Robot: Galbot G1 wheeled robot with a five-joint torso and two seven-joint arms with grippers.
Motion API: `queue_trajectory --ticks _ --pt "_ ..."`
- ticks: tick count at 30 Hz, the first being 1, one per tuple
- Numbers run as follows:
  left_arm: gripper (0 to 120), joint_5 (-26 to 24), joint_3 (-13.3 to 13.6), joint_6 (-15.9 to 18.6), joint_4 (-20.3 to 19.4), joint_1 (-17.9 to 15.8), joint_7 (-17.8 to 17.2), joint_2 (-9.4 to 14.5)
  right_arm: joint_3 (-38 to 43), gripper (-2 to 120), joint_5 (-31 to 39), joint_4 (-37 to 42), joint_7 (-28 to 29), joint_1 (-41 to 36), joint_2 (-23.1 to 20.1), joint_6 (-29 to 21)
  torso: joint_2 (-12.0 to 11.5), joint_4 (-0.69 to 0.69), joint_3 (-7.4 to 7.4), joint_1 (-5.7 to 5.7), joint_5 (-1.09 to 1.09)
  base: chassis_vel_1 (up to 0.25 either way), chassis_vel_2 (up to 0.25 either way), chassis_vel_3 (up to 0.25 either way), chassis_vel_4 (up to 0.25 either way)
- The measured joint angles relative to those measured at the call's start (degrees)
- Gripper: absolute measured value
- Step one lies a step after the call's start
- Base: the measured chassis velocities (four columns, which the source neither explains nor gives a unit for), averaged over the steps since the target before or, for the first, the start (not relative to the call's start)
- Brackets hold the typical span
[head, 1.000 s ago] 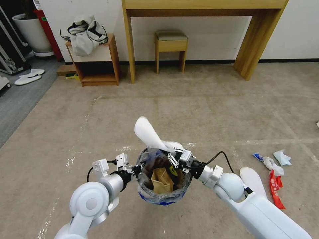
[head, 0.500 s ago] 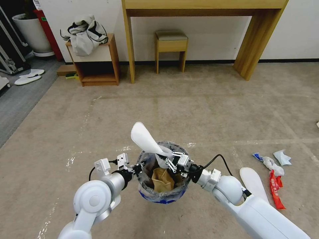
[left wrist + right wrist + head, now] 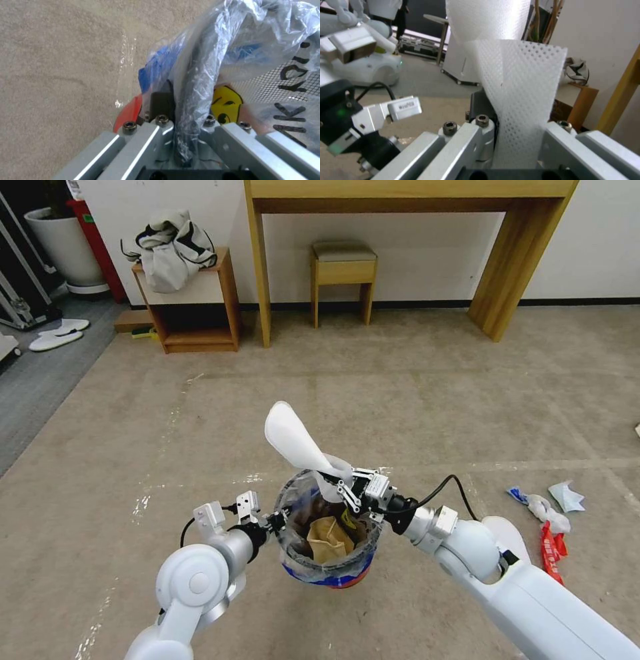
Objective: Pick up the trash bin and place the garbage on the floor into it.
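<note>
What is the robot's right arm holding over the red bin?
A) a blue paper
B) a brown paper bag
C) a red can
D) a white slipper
D: the right end effector is clamped on a white slipper that sticks up above the trash bin, while the brown paper bag already lies inside.

The trash bin's mesh wall bears partial black letters, not fully readable.

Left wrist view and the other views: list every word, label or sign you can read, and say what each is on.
"NK" and "KRI", partial black letters cut off by folds and the frame edge: on the trash bin's mesh wall.
Yellow face mark, no words: same wall.
White tag on the left hand: too blurred to read.
Red wrapper on the floor: print too small to read.
</note>
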Motion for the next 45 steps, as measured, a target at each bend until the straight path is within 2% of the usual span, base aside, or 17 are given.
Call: queue_trajectory --ticks 10,35,38,39,41,42,45 --pt "1 1.4 0.2 -0.2 0.5 0.4 0.4 -0.6 0.1 2 -0.2 -0.3 -0.2 -0.8 0.6 0.0 0.0 0.0 0.0 0.0 0.0 0.0 0.0 0.0 0.0" --pt "1 0.3 -0.5 -0.5 -0.3 0.3 0.1 -1.3 -1.1 2 -4.0 -3.2 -0.8 -4.0 2.7 0.3 0.0 0.0 0.0 0.0 0.0 0.0 0.0 0.0 0.0" --pt "1 -0.1 -0.6 -0.5 -0.6 0.2 0.1 -1.2 -1.2 14 -4.4 -3.7 -0.3 -4.1 2.9 0.3 0.0 0.0 0.0 0.0 0.0 0.0 0.0 0.0 0.0" --pt "1 -0.1 -0.6 -0.5 -0.6 0.2 0.1 -1.2 -1.2 14 -4.4 -3.7 -0.3 -4.1 2.9 0.3 0.0 0.0 0.0 0.0 0.0 0.0 0.0 0.0 0.0" --pt "1 -0.3 -0.7 -0.5 -0.7 0.2 0.1 -1.2 -1.1 25 -4.5 -3.9 -0.2 -4.1 2.8 0.3 0.0 0.0 0.0 0.0 0.0 0.0 0.0 0.0 0.0" --pt "1 -0.3 -0.7 -0.5 -0.7 0.2 0.1 -1.2 -1.1 25 -4.5 -3.9 -0.2 -4.1 2.8 0.3 0.0 0.0 0.0 0.0 0.0 0.0 0.0 0.0 0.0" --pt "1 -0.4 -0.8 -0.5 -0.8 0.2 0.0 -1.2 -0.9 39 -4.5 -4.1 -0.1 -4.1 2.8 0.3 0.0 0.0 0.0 0.0 0.0 0.0 0.0 0.0 0.0"
